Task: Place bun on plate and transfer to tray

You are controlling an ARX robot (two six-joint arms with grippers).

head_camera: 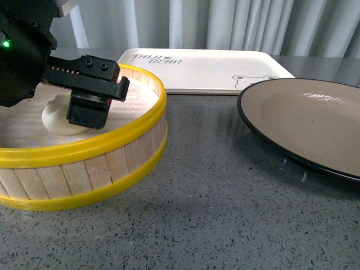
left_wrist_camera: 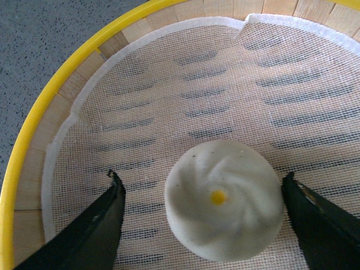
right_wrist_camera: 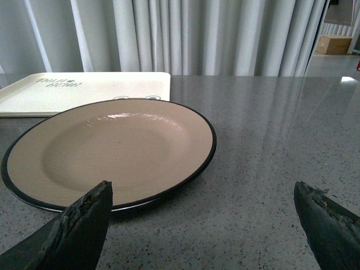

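- One bun (head_camera: 56, 118) is sitting inside a round wooden steamer basket (head_camera: 101, 169) with yellow bands, at the left of the front view.
- From this view the left gripper (head_camera: 87, 109) is reaching down into the basket and hiding part of the bun.
- Behind the basket a cream tray (head_camera: 197, 67) is lying flat on the grey speckled table (head_camera: 214, 214), carrying nothing but its printed lettering and a small bear face.
- At the right a beige plate (head_camera: 315, 121) with a black rim is resting on the table, with nothing on it, well apart from the basket.
- Through the left wrist view, the bun is lying on a white mesh cloth (left_wrist_camera: 225, 84) lining the basket floor, its twisted top with a yellow dot facing up.
- Both dark fingers (left_wrist_camera: 95, 225) are standing spread wide, one on each side of the bun, with a gap showing between each tip and the bun.
- Through the right wrist view, the right gripper (right_wrist_camera: 201, 188) is hovering above the table with its fingers wide apart, holding nothing.
- Just ahead of it the bare plate is sitting in front of the tray's corner.
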